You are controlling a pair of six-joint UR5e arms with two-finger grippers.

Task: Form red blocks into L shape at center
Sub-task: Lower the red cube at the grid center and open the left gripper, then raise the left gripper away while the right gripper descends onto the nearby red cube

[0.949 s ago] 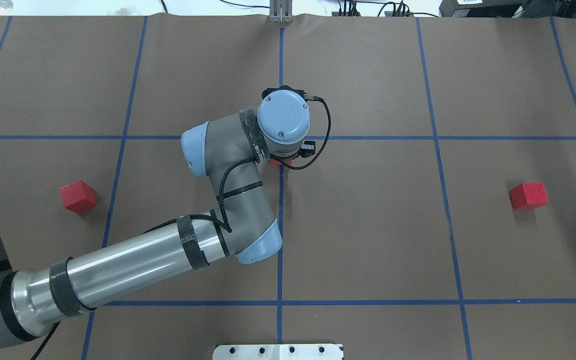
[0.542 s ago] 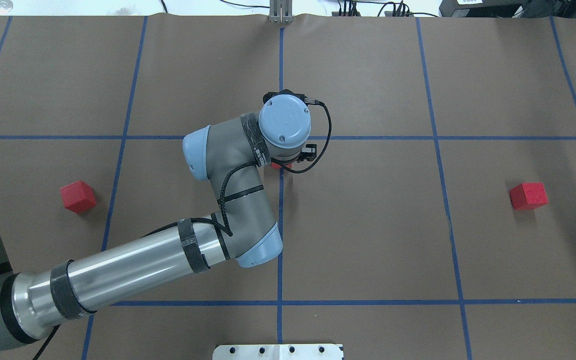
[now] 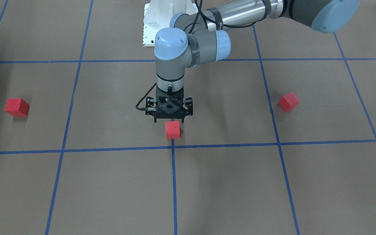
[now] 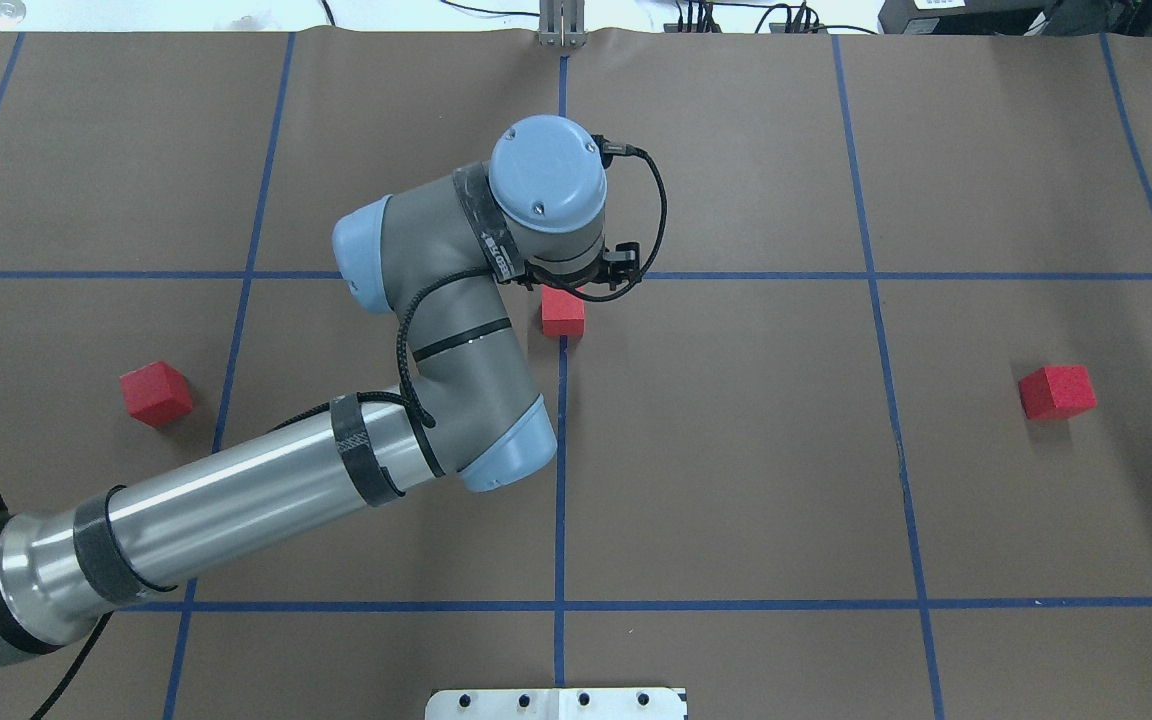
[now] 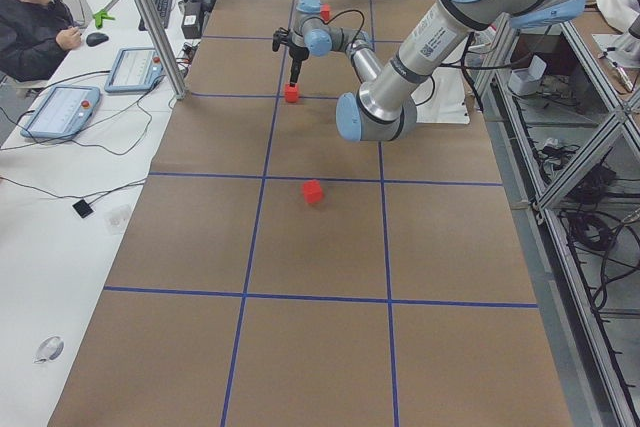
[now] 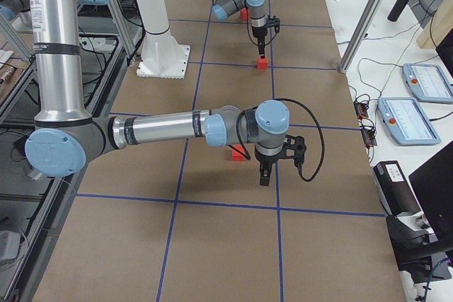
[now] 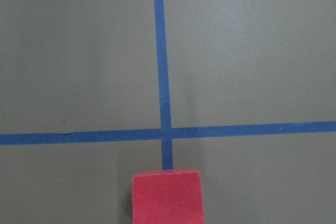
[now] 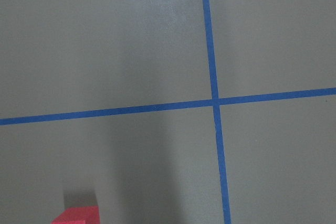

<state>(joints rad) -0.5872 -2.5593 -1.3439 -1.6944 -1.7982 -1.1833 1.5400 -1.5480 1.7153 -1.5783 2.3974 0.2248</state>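
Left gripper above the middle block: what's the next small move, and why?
Probably lift the left gripper straight up and clear. Its jaws stand open above the red block, which sits free on the table just on the robot's side of the center crossing. The outlying block on that arm's side looks like the next pick.

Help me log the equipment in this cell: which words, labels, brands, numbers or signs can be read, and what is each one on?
No text reads clearly enough to quote.
White lettering on the left arm's black wrist band: blurred, unreadable.
Lettering on the left arm's silver tube: too small to read.
Red blocks: no markings.
Tablet screens on the side desk: too small to read.
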